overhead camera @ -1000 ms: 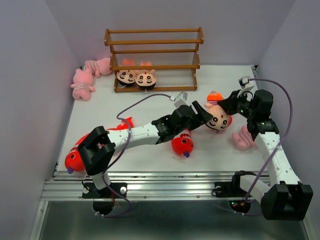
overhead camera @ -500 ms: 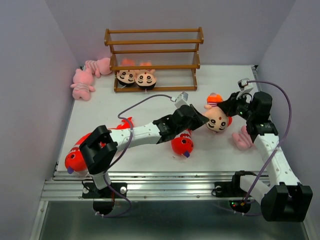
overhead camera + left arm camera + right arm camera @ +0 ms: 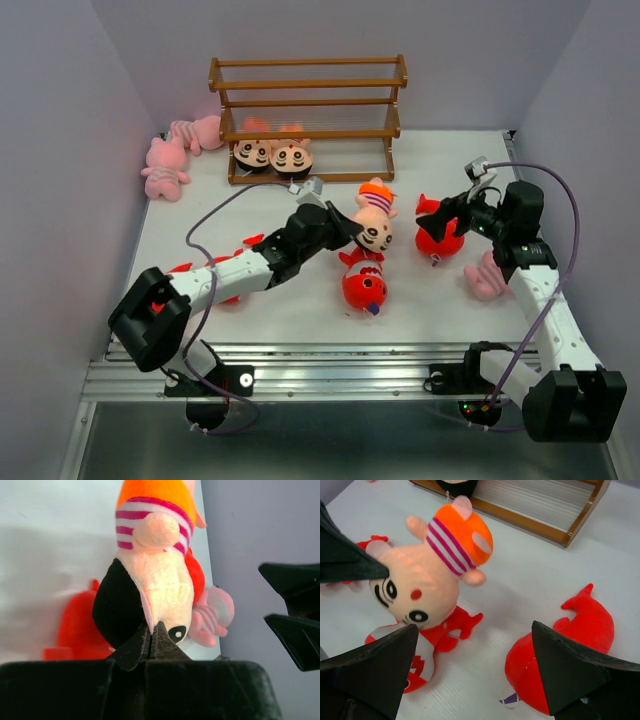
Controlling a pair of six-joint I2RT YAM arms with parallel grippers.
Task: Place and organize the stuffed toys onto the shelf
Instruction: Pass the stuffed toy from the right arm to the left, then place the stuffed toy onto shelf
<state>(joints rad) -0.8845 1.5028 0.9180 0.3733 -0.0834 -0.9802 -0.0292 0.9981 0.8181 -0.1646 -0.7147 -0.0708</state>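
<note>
Left hand [image 3: 151, 635] outstretched, tight on boy doll [image 3: 160, 575]

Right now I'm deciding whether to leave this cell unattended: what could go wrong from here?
1. The left claw pinches the boy doll by only a thin bit of its head; it may slip and drop onto the red fish beneath.
2. The open right claw hangs close beside the doll, so the arms could clash when the left one swings toward the shelf.
</note>
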